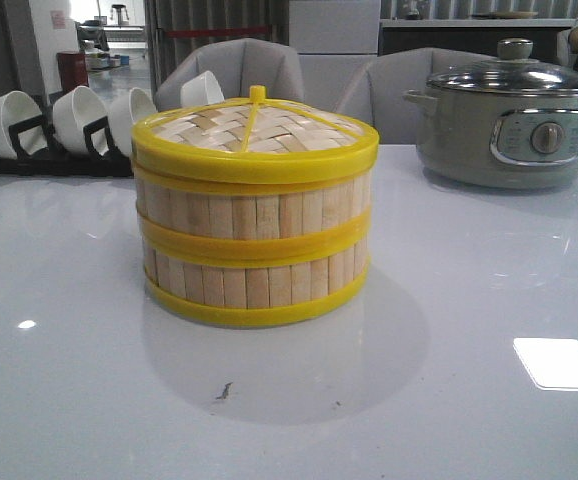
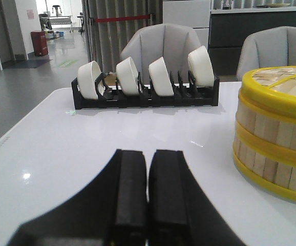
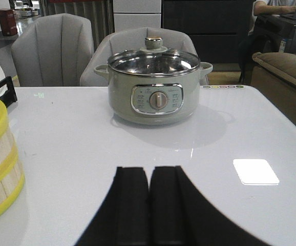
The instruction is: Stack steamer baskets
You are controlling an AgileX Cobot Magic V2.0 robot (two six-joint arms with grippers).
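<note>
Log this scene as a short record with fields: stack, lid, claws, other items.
stack: two baskets, one on the other, upright at table centre
lid: woven lid with yellow rim sits on the top basket
left claw: shut, empty, apart from the stack
right claw: shut, empty, facing the pot
pot: grey, glass lid on, far right of the table
rack: black rack holding four white bowls, far left
table: white, glossy

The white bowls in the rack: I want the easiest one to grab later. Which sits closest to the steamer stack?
The rightmost bowl in the rack, nearest the stacked steamer baskets; the other three sit farther left.
</note>
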